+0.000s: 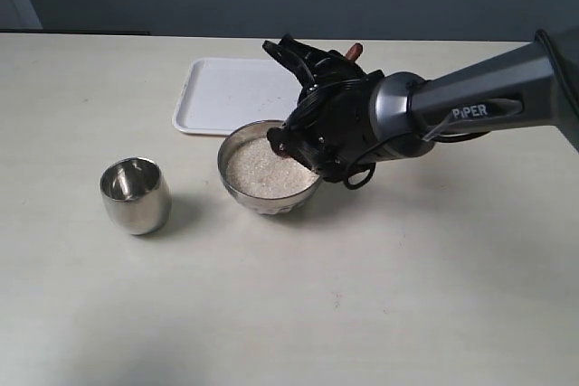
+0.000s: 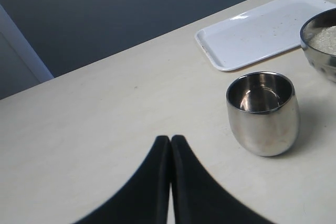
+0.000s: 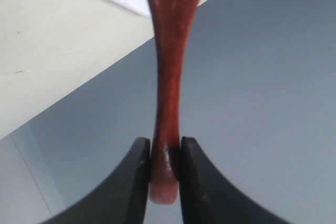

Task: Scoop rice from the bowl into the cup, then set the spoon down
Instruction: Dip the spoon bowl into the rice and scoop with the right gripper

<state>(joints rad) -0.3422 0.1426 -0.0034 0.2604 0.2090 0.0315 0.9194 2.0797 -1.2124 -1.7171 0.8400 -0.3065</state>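
Right pincer (image 3: 165, 153) is clamped narrowly on the thin handle of the dark reddish-brown wooden spoon (image 3: 168, 77), gripping it close to the handle's end. From my exterior camera, the grey right arm (image 1: 479, 88) reaches in from the right, and its black wrist hangs over the right rim of the steel bowl (image 1: 237, 137). That wrist blocks my sight of the spoon's head, so I cannot tell whether it touches the rice (image 1: 262, 169). One end of the handle pokes out above the wrist on the far side.

The bowl sits near the middle of the pale worktop (image 1: 362, 296), filled with a flat bed of white grains. The small rounded steel cup (image 1: 136, 194) stands upright to the bowl's left, apart from it, with open worktop between them. A white tray (image 1: 226, 92) lies flat just beyond the bowl's far rim; a few tiny specks dot its surface.

Left pincer (image 2: 170, 140) has its two black fingers pressed together with nothing between them. It hovers over bare worktop, with the cup standing ahead of it.
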